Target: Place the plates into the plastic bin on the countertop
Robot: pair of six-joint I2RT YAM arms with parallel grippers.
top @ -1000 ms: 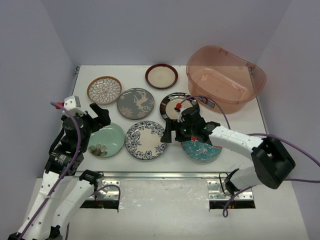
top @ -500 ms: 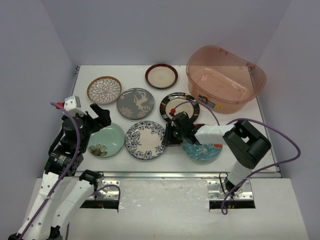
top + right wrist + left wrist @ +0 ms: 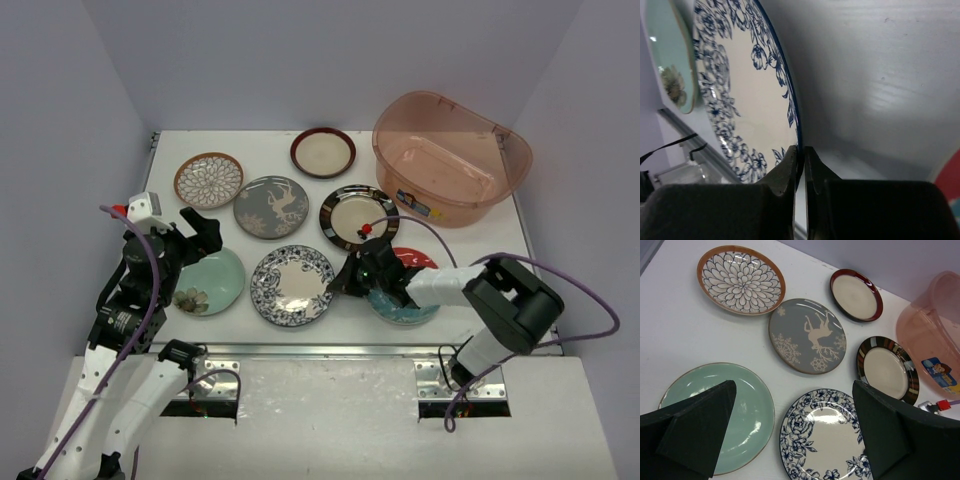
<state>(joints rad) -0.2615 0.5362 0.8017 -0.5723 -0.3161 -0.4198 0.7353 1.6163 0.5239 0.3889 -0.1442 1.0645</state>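
My right gripper [image 3: 341,282] [image 3: 801,152] is shut on the right rim of the blue-white floral plate [image 3: 288,284] [image 3: 745,100], which lies near the front of the countertop [image 3: 480,250]. The red-blue flower plate [image 3: 416,259] is partly hidden under the right arm. A mint green plate [image 3: 212,281] lies at the left, below my open, empty left gripper [image 3: 200,232] [image 3: 792,390]. Behind are the brown-white floral [image 3: 208,180], grey deer [image 3: 271,207], dark-red rimmed [image 3: 323,152] and black-striped [image 3: 354,214] plates. The plastic bin [image 3: 450,155] stands at the back right, with nothing in it.
Grey walls close in the countertop on the left, back and right. A purple cable [image 3: 590,300] loops from the right arm out past the table's right side. The metal front edge [image 3: 320,350] runs just in front of the nearest plates.
The right gripper dropped low and shut on the blue-white floral plate's rim. The left arm has not moved.
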